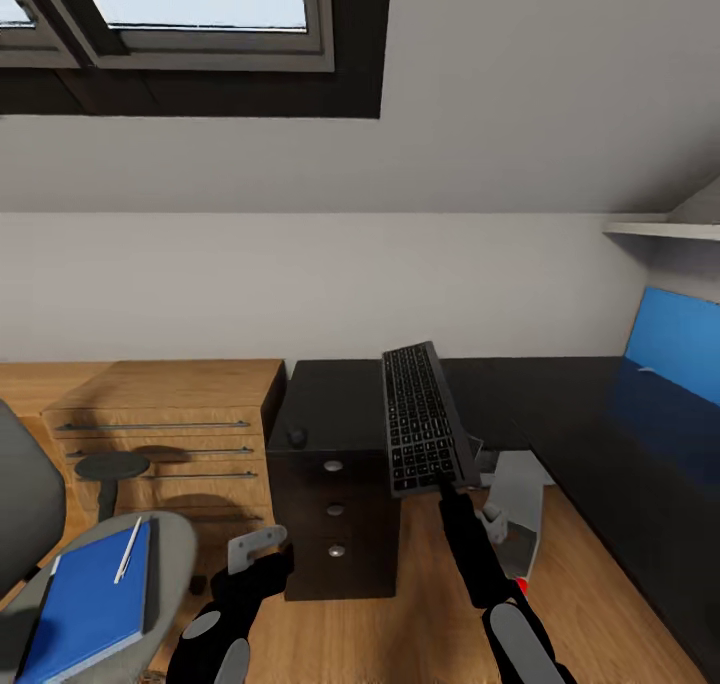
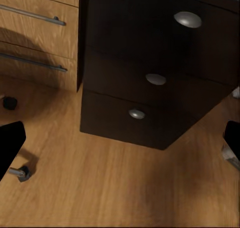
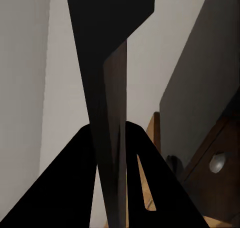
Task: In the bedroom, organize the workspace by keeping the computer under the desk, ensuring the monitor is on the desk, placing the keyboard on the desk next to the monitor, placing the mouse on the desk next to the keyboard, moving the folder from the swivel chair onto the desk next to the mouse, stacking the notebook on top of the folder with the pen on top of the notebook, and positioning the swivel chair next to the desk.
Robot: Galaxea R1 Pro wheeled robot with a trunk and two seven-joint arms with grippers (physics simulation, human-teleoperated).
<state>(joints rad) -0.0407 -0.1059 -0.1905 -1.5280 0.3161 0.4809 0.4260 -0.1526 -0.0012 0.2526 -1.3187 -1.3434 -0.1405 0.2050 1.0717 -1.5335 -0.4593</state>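
My right gripper is shut on the near edge of the keyboard, holding it tilted up above the black desk. In the right wrist view the keyboard shows edge-on between the black fingers. A small dark mouse sits on the desk's left end. The grey computer stands under the desk. At the left, the swivel chair carries a blue notebook with the white pen on top. My left gripper hangs open and empty, low before the drawer unit.
A light wooden dresser stands left of the desk, behind the chair's armrest. A blue back panel lines the desk's right wing. Chair castors rest on the wooden floor near my left gripper. A sloped ceiling with a skylight is overhead.
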